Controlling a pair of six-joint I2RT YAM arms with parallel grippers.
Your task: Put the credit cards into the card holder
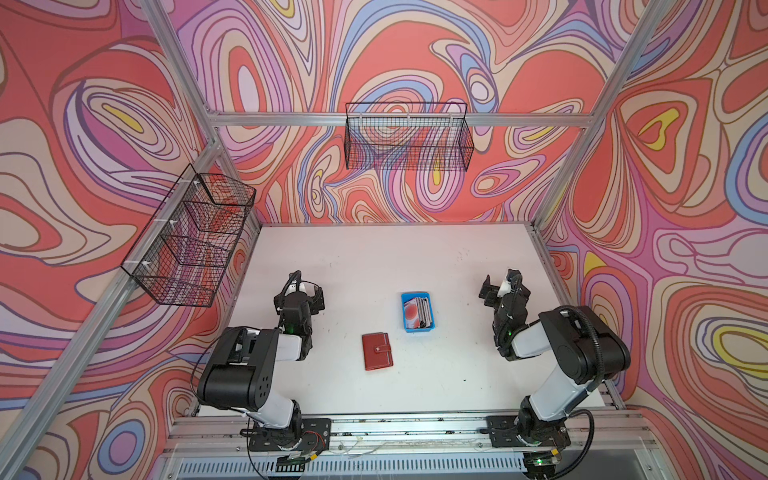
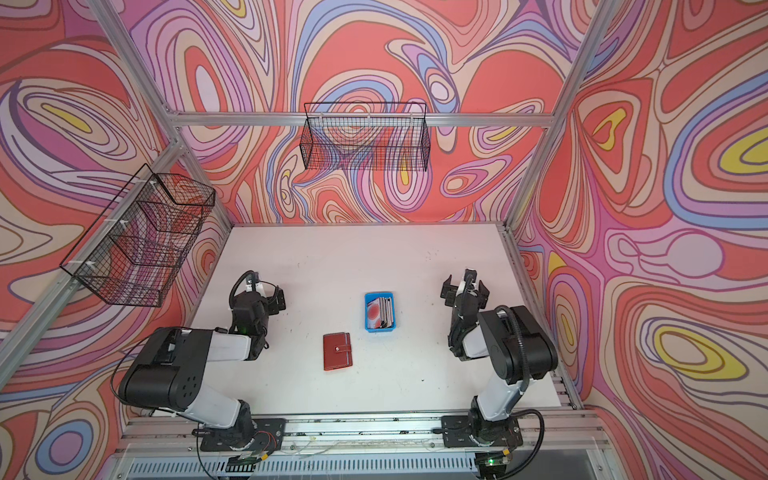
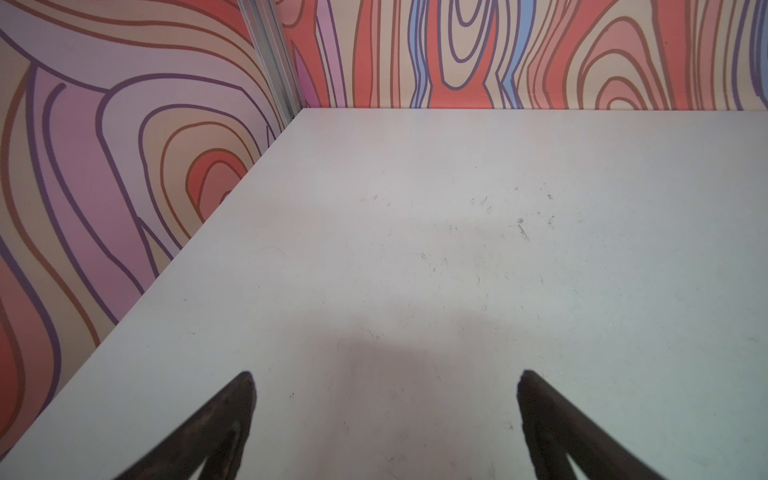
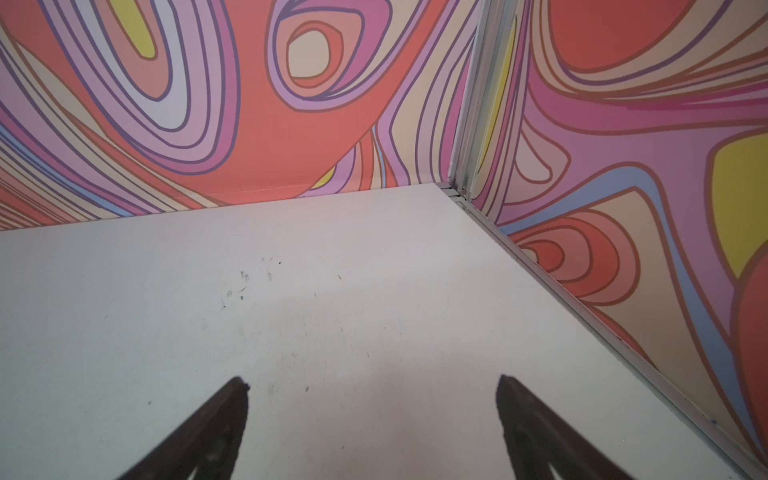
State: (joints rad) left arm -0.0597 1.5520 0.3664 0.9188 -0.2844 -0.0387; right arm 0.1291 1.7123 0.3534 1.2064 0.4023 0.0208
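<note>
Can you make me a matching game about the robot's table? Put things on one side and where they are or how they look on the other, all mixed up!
Things:
1. card holder
2. credit cards
3. left hand
4. long wire basket

Clues:
A. hangs high up at the back
B. open, holding nothing
C. stacked in the blue tray
D. red, closed, lying flat on the table

Right pairs: 1-D, 2-C, 3-B, 4-A.
</note>
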